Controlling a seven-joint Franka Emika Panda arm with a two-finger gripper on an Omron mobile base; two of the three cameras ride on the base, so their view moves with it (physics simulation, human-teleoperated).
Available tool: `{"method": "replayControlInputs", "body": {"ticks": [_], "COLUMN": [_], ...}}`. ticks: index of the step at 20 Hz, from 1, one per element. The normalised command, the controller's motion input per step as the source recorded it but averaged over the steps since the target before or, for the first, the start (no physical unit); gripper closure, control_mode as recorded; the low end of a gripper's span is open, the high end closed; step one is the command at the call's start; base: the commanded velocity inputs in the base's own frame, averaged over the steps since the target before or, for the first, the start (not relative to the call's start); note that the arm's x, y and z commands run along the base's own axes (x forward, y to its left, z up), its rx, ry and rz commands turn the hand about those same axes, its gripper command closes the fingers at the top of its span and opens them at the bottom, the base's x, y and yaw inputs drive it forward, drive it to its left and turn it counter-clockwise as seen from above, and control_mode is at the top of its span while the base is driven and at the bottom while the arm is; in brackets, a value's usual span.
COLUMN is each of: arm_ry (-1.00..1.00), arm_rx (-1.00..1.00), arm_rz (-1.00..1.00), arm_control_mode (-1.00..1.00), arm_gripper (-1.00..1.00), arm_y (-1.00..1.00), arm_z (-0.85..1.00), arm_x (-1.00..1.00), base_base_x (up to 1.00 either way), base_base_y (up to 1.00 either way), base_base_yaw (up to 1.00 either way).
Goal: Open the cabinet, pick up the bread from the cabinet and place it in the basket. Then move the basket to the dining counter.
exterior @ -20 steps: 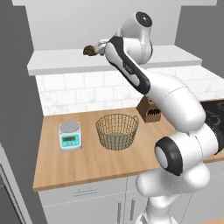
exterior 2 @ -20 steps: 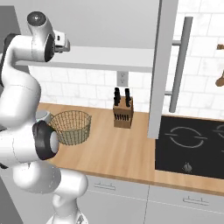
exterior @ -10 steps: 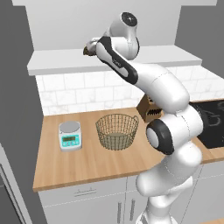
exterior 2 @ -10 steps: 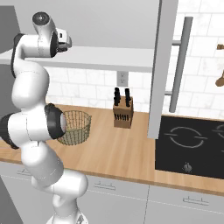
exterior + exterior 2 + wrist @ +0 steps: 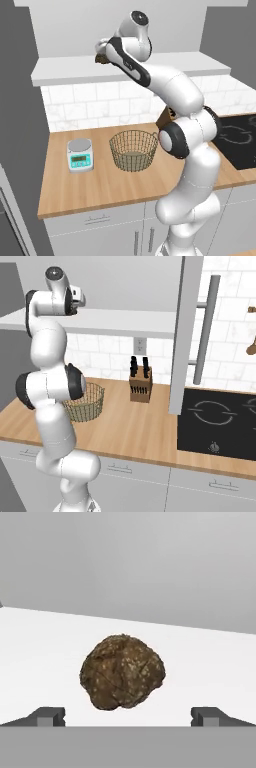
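**Tool at the shelf, bread ahead**

Hovered wide apart, tool (image 5: 128, 714) facing bread (image 5: 122, 672), fingertips (image 5: 48, 716) flanking without touching. Sat mid-shelf (image 5: 45, 647) in cabinet (image 5: 186, 331), bare white all around, well back from edge. Stood below on counter (image 5: 105, 187): basket (image 5: 133, 150), beside scale (image 5: 80, 155).

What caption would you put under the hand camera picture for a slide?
Open gripper lined up on the brown bread roll resting on the white cabinet shelf.

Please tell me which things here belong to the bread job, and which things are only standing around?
Job: bread, cabinet, basket, open gripper.
Standing around: scale, knife block, hob.
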Motion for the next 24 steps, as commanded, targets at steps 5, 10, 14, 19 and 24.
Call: {"method": "replayControlInputs", "body": {"ticks": [5, 10, 14, 19, 24], "arm_ry": [0.0, 0.0, 0.0, 0.01, 0.01], "arm_rx": [0.0, 0.0, 0.0, 0.0, 0.0], "arm_rz": [0.02, 0.05, 0.03, 0.03, 0.05], "arm_control_mode": [-1.0, -1.0, -1.0, -1.0, -1.0], "arm_gripper": [-1.0, -1.0, -1.0, -1.0, -1.0], "arm_y": [0.28, 0.24, 0.14, 0.15, 0.0], "arm_z": [-0.1, 0.0, -0.05, -0.29, -0.49], "arm_x": [0.62, 0.59, 0.22, 0.21, 0.02], "base_base_x": [0.0, 0.0, 0.0, 0.0, 0.0], "base_base_y": [0.0, 0.0, 0.0, 0.0, 0.0], "base_base_yaw": [0.0, 0.0, 0.0, 0.0, 0.0]}}
